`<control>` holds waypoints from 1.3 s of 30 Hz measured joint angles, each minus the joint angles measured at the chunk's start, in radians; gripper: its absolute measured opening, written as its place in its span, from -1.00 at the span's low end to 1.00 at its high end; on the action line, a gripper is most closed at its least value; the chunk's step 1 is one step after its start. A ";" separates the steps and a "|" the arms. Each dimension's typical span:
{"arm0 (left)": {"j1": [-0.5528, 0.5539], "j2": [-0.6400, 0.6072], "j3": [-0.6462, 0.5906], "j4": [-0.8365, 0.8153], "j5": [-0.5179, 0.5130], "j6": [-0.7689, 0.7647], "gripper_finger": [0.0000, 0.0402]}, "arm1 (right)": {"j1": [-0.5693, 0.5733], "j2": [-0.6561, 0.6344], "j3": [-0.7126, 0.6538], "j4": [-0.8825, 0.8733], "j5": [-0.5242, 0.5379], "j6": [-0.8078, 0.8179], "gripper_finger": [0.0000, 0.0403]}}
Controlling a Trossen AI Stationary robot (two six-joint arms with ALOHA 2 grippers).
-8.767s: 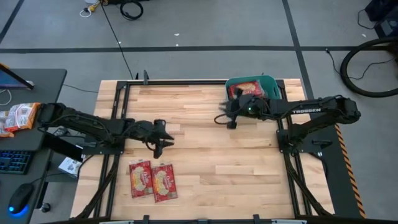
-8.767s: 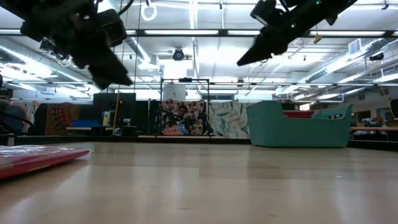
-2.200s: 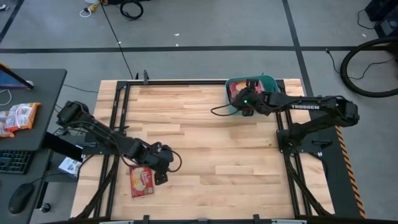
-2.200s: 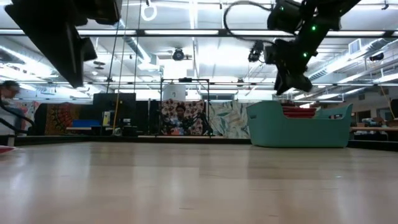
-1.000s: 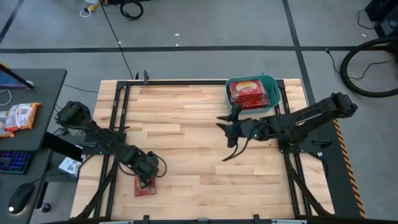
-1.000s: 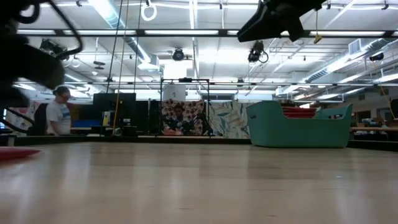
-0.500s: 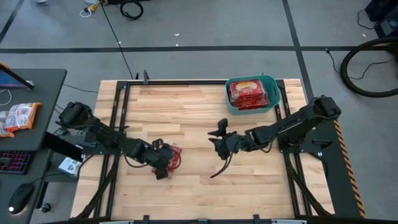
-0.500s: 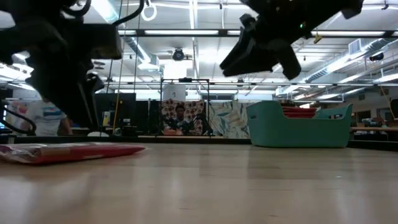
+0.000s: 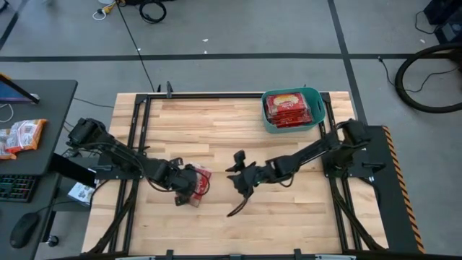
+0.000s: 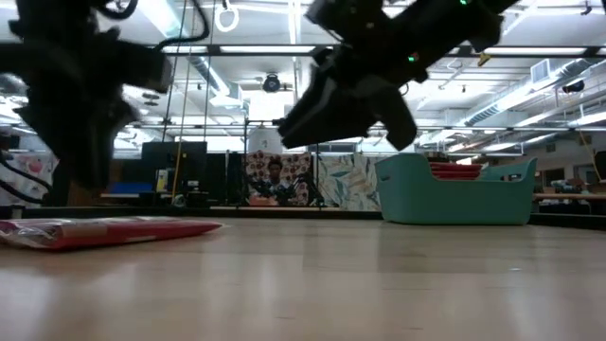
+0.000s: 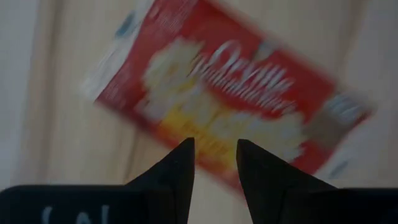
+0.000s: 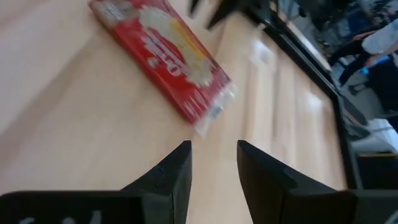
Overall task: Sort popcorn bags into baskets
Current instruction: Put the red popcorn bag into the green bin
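Observation:
One red popcorn bag lies flat on the wood left of the table's middle; it also shows in the low view. My left gripper hovers just left of and above it, open by a narrow gap, with the bag beyond the fingers. My right gripper is a short way to the bag's right, open and pointing at the bag. The teal basket stands at the far right edge and holds several red bags.
Bare wood lies between the bag and the basket. A dark side desk left of the table carries an orange-and-white snack bag, a keyboard and a mouse. A person shows in the room behind.
The bag has moved with my left gripper from the near left edge toward the table's middle, and has lain still there for the last half second. My right gripper has travelled left and toward the near edge, closing on the bag.

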 joint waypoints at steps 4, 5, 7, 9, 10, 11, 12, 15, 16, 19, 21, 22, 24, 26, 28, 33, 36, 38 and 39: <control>0.000 0.000 -0.056 -0.027 -0.029 -0.022 -0.37 | 0.003 0.075 0.111 -0.063 -0.041 -0.004 -0.35; 0.000 -0.001 -0.071 -0.019 -0.033 -0.025 -0.37 | 0.003 0.094 0.137 -0.081 -0.056 -0.005 -0.35; 0.000 -0.001 -0.108 0.015 -0.034 -0.036 -0.37 | 0.003 0.127 0.186 -0.109 -0.086 -0.003 -0.35; 0.000 -0.001 -0.145 0.081 -0.034 -0.042 -0.37 | 0.003 0.158 0.226 -0.113 -0.115 -0.004 -0.35; 0.000 -0.001 -0.161 0.119 -0.034 -0.044 -0.37 | 0.003 0.172 0.244 -0.116 -0.126 -0.005 -0.35; 0.000 -0.001 -0.177 0.152 -0.035 -0.047 -0.37 | 0.003 0.188 0.260 -0.115 -0.139 -0.007 -0.35; 0.000 -0.001 -0.190 0.181 -0.035 -0.047 -0.37 | 0.003 0.201 0.273 -0.115 -0.150 -0.011 -0.35; 0.000 -0.003 -0.218 0.262 -0.041 -0.047 -0.37 | 0.003 0.244 0.311 -0.116 -0.176 -0.049 -0.35; 0.000 -0.003 -0.225 0.282 -0.044 -0.047 -0.37 | 0.003 0.257 0.322 -0.117 -0.182 -0.055 -0.35; 0.000 -0.002 -0.233 0.338 -0.061 -0.047 -0.37 | 0.003 0.298 0.355 -0.116 -0.196 -0.066 -0.35; 0.000 -0.002 -0.240 0.371 -0.062 -0.046 -0.37 | 0.003 0.325 0.370 -0.133 -0.201 -0.103 -0.35; 0.000 -0.002 -0.241 0.379 -0.063 -0.046 -0.37 | 0.004 0.332 0.372 -0.141 -0.203 -0.129 -0.34; 0.000 -0.002 -0.241 0.382 -0.064 -0.046 -0.37 | 0.007 0.342 0.370 -0.160 -0.214 -0.190 -0.34; 0.000 -0.001 -0.241 0.386 -0.064 -0.045 -0.37 | 0.009 0.348 0.372 -0.164 -0.215 -0.252 -0.34; 0.000 -0.001 -0.242 0.390 -0.064 -0.043 -0.37 | 0.010 0.358 0.370 -0.144 -0.219 -0.300 -0.34; 0.005 0.001 -0.242 0.418 -0.080 -0.035 -0.37 | 0.003 0.394 0.372 -0.087 -0.218 -0.370 -0.34; 0.005 0.001 -0.242 0.434 -0.098 -0.024 -0.37 | 0.000 0.421 0.374 -0.039 -0.213 -0.410 -0.34; 0.005 0.001 -0.242 0.444 -0.102 -0.019 -0.37 | 0.001 0.434 0.376 -0.008 -0.207 -0.427 -0.34; 0.005 0.001 -0.242 0.452 -0.106 -0.017 -0.37 | 0.002 0.440 0.376 0.019 -0.203 -0.431 -0.34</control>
